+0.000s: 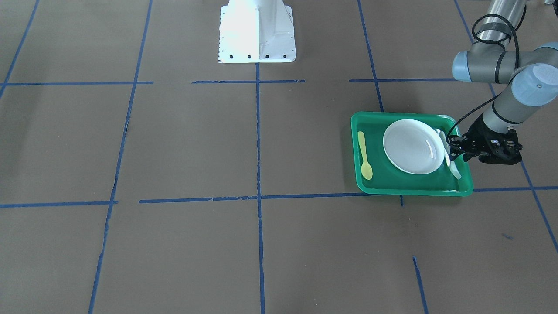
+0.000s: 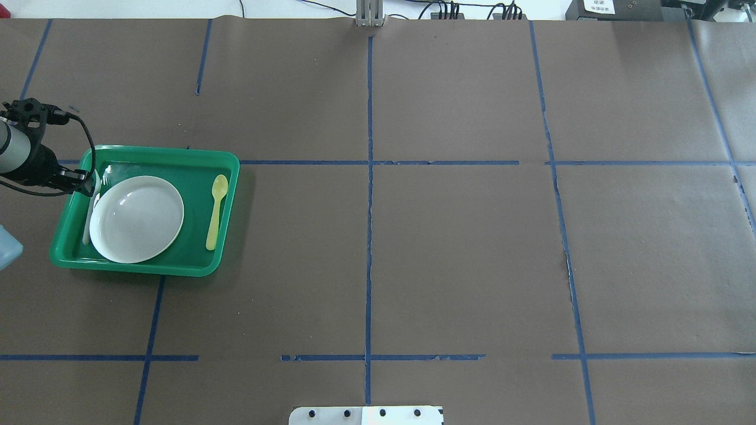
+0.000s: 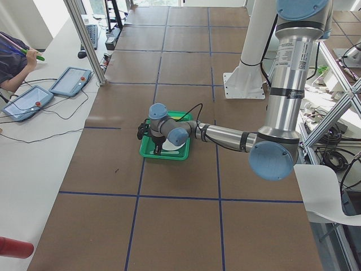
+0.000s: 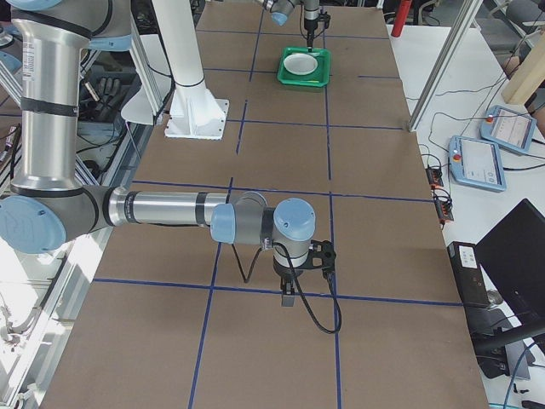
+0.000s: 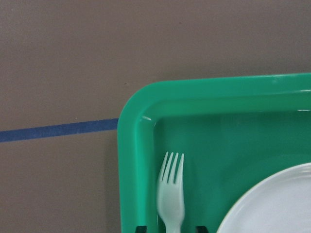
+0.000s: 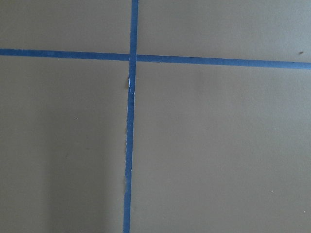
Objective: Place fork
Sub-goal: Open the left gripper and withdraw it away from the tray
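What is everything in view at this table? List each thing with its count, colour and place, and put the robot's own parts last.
tray: one, green, on the robot's left part of the table
plate: one, white, inside the tray
spoon: one, yellow, in the tray on the plate's side nearer the table's middle
fork: one, pale whitish, in the tray on the plate's other side, tines near a tray corner
tape lines: many, blue, a grid across the brown table cover
touch panels: two, blue-grey, on the side bench
pedestal: one, white, at the robot's edge of the table
left gripper: one, black, open, astride the fork's handle
right gripper: one, black, over bare table far from the tray
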Controlling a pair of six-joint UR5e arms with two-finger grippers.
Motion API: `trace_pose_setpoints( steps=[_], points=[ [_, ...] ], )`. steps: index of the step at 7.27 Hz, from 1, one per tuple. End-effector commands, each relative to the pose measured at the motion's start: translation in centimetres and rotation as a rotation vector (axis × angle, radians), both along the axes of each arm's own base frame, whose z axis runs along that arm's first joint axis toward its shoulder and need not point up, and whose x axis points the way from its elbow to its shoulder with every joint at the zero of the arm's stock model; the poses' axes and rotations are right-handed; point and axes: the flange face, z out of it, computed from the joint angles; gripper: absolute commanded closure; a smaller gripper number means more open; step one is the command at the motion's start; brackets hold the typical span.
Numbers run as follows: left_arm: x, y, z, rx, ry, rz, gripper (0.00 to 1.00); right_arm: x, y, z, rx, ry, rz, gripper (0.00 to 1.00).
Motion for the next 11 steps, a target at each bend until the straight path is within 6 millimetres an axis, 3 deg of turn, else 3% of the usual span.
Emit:
trace_pose_setpoints(
  steps=[1,4,6,7,8,9,10,11],
  points=[
    [-0.4,0.2,-0.4,0.020,0.014,0.001,0.00,0.0,0.0,0.0,0.000,0.000,0.000,0.00],
    [-9.3,-2.6,-3.6,0.130,0.092,0.012,0.00,0.0,0.0,0.0,0.001,0.000,-0.001,0.00],
    [-15.9,-3.8,-3.1,0.217,0.028,0.039,0.00,0.0,0.0,0.0,0.000,0.000,0.000,0.00],
    [-19.5,-4.0,-2.4,0.234,-0.018,0.071,0.00,0.0,0.0,0.0,0.000,0.000,0.000,0.00],
    [-24.4,-4.0,-0.7,0.259,-0.068,0.113,0.00,0.0,0.0,0.0,0.000,0.000,0.000,0.00],
    [-28.4,-3.3,1.3,0.154,-0.088,0.092,0.00,0.0,0.0,0.0,0.000,0.000,0.000,0.00],
    [-31.0,-2.1,2.8,0.091,-0.090,0.053,0.00,0.1,0.0,0.0,0.001,0.000,0.001,0.00],
    [-32.9,1.5,6.4,0.025,-0.076,0.024,0.00,0.0,0.0,0.0,0.000,0.000,0.000,0.00]
  ],
)
